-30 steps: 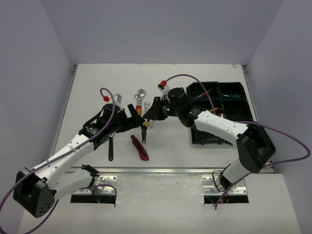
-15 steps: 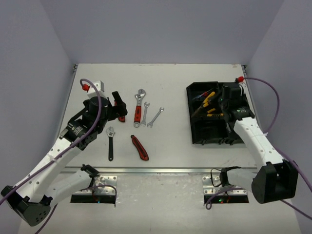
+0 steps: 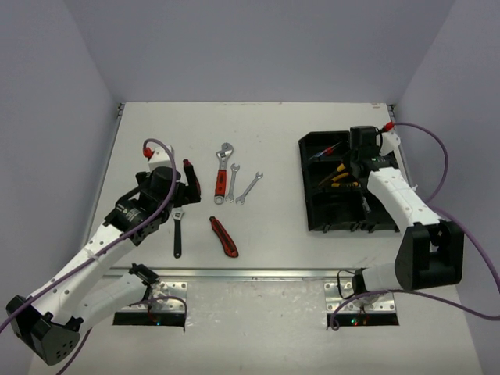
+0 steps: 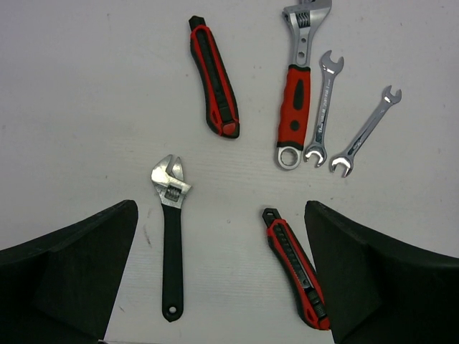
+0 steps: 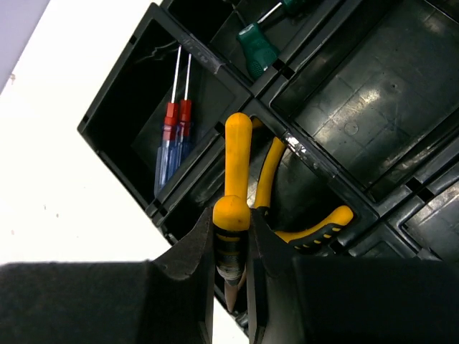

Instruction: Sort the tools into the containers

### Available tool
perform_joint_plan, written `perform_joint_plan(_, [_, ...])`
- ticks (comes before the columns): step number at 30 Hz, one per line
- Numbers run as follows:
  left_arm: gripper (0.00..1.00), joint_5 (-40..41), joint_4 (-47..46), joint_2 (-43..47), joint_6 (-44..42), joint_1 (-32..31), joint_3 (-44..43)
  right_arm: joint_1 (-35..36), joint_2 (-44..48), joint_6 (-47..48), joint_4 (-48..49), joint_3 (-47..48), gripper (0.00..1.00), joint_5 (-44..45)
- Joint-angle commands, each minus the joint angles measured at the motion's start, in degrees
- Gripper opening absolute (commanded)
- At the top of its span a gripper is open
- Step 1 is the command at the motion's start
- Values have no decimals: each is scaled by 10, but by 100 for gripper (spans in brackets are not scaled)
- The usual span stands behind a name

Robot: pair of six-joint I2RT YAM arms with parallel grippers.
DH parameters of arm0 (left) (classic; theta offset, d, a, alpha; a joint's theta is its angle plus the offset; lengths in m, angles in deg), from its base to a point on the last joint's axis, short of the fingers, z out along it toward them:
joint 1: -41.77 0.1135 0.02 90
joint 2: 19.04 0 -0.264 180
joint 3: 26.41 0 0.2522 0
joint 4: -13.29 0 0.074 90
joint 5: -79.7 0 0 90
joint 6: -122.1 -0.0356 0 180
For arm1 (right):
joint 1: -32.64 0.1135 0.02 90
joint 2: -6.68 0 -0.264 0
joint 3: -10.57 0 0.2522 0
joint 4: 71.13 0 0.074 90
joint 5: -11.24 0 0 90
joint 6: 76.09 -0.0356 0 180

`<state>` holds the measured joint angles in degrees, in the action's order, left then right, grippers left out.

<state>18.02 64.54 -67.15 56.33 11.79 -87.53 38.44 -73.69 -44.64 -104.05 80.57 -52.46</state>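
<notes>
Hanging in the middle of the right wrist view, the yellow-handled pliers (image 5: 235, 165) are pinched by one handle in the right gripper (image 5: 231, 247), whose jaws are clenched on it; they sit over a compartment of the black tray (image 5: 358, 100), just right of the one holding the blue-and-red screwdrivers (image 5: 172, 140); a green screwdriver (image 5: 257, 43) lies at the upper centre. More yellow handle curves below; whether it belongs to the same tool I cannot tell. The pliers look stiff and fairly heavy for their size, with grippy sleeves; being hinged, the free handle may swing, so a hold near the pivot or across both handles seems safer. At the left of the top view, the left gripper (image 4: 222, 279) is spread wide and holds nothing, above a black-handled wrench (image 4: 171, 244) and a red knife (image 4: 295, 265).
</notes>
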Motion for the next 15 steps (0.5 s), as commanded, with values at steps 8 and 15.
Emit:
perform_joint_plan(8, [100, -1, -29, -5, -10, -2, 0, 0, 1, -8, 54, 20, 78, 8])
perform_joint_plan(15, [100, 9, -26, -18, -6, -1, -2, 0, 34, 31, 30, 59, 99, -15])
